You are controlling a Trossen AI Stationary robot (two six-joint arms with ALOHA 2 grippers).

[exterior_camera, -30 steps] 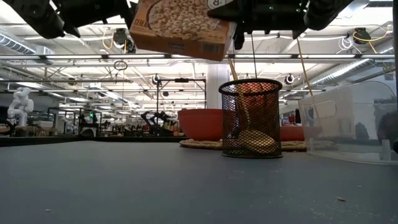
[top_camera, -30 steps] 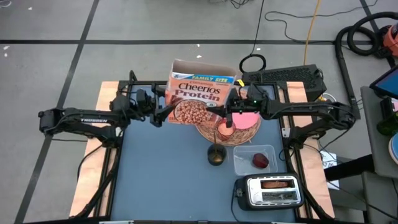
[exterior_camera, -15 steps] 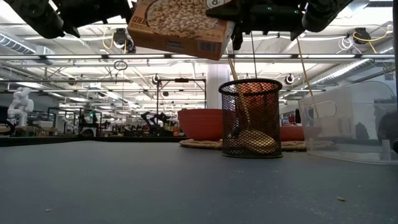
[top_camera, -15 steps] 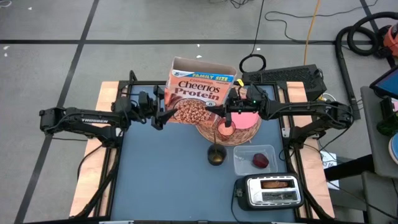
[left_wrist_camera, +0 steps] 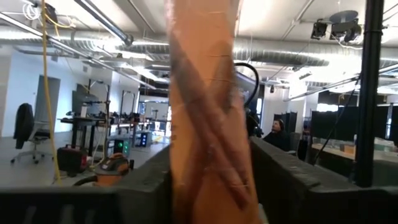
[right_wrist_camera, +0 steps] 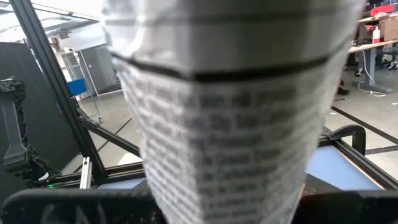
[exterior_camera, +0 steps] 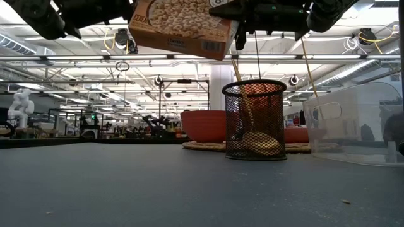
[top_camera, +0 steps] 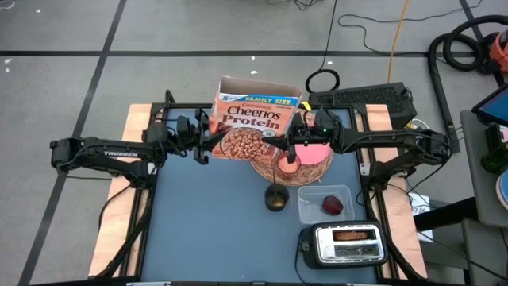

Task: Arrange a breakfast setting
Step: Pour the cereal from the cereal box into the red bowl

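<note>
Gripping one cereal box [top_camera: 254,125] from either side, two arms' fingers.

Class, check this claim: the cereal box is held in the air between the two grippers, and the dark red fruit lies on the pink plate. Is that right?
Not quite. The cereal box is indeed off the table between the left gripper and right gripper, but the dark red fruit lies in the clear plastic tub, not on the pink plate. The high view shows this.

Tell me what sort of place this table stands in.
Probably a robotics lab or workshop: exposed ceiling ducts, rows of workbenches behind the table, and a white robot figure at the far side.
</note>
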